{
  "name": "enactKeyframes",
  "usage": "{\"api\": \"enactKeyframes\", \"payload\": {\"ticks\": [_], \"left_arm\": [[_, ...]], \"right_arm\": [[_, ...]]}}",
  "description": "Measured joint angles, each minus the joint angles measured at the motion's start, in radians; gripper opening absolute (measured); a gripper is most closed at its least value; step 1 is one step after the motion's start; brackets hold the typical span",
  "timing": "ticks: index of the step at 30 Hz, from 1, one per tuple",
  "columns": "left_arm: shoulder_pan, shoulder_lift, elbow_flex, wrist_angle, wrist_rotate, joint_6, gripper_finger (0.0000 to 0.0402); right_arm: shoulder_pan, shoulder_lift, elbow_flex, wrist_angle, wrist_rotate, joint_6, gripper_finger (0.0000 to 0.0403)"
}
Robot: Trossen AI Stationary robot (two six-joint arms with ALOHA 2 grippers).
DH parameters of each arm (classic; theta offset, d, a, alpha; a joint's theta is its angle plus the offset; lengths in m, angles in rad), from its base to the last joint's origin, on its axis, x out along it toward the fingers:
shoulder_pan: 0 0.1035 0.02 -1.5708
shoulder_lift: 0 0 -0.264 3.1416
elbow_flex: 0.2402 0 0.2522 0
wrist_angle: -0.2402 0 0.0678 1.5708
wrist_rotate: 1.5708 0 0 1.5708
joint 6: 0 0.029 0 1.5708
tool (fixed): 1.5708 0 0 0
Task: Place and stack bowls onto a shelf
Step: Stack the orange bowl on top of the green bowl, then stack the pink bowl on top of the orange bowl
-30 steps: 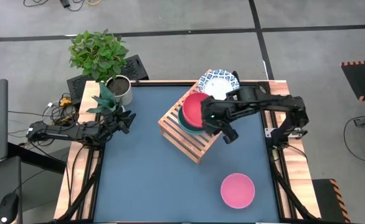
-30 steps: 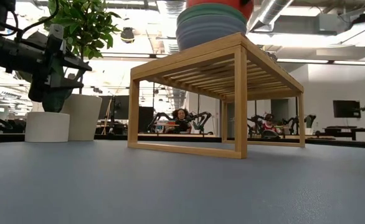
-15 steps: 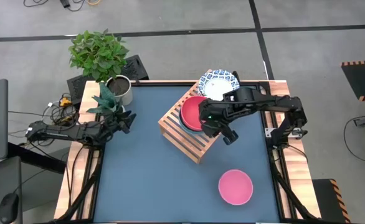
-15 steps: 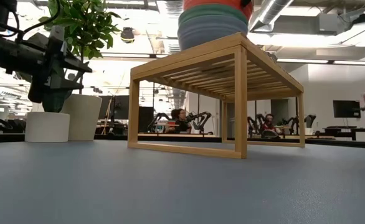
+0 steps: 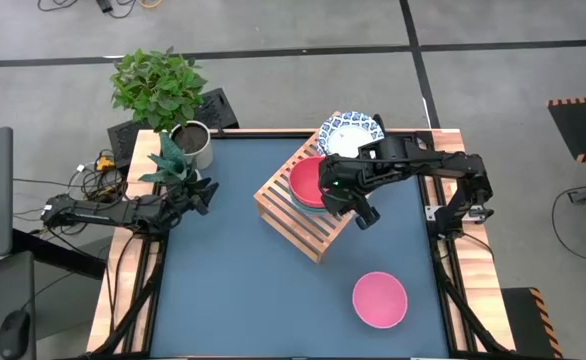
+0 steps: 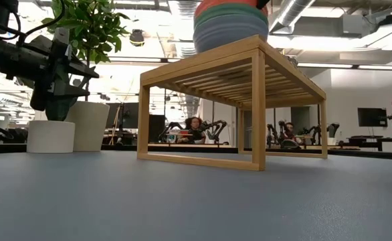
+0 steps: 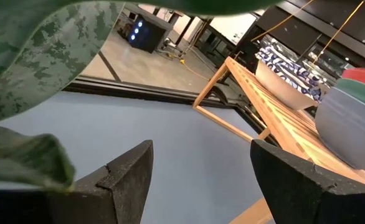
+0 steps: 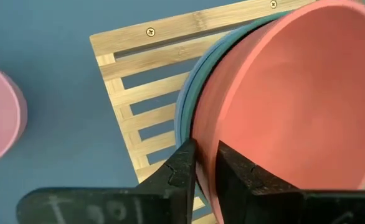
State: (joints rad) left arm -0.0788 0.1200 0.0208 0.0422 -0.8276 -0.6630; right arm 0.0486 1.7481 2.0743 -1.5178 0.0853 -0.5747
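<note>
Round red bowl (image 8: 294, 106) between gripper (image 8: 204, 163) fingers

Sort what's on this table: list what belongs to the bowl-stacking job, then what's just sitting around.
Job:
- shelf
- red bowl, gripped at its rim by the right claw, atop the green bowl and blue bowl
- patterned bowl on the shelf
- pink bowl on the table

Lying about:
- potted plant
- left claw, idle beside it

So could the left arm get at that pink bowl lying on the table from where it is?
Probably not easily. The left tool sits open by the plants at the table's far left, while the pink bowl lies near the right front corner. Nothing blocks the way; it is just far across.
</note>
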Motion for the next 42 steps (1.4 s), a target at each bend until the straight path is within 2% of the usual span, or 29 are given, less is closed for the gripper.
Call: {"api": "enactKeyframes", "payload": {"ticks": [16,24,28,34,38,42], "left_arm": [[0.000,0.000,0.000,0.000,0.000,0.001,0.0253],[0.000,0.000,0.000,0.000,-0.009,0.000,0.0253],[0.000,0.000,0.000,-0.001,-0.016,-0.001,0.0253],[0.000,0.000,0.000,-0.001,-0.016,-0.001,0.0253],[0.000,0.000,0.000,-0.001,-0.014,-0.002,0.0253],[0.000,0.000,0.000,0.000,0.003,-0.002,0.0253]], "right_arm": [[0.003,-0.006,0.003,0.019,0.044,0.039,0.0205],[0.017,-0.009,0.095,0.002,0.044,0.191,0.0220],[0.049,-0.009,0.142,-0.054,0.020,0.306,0.0215],[0.127,-0.014,0.136,-0.051,-0.062,0.647,0.0213],[0.215,-0.014,0.074,-0.052,-0.065,0.853,0.0213],[0.340,-0.014,-0.049,-0.054,-0.056,0.990,0.0212]]}}
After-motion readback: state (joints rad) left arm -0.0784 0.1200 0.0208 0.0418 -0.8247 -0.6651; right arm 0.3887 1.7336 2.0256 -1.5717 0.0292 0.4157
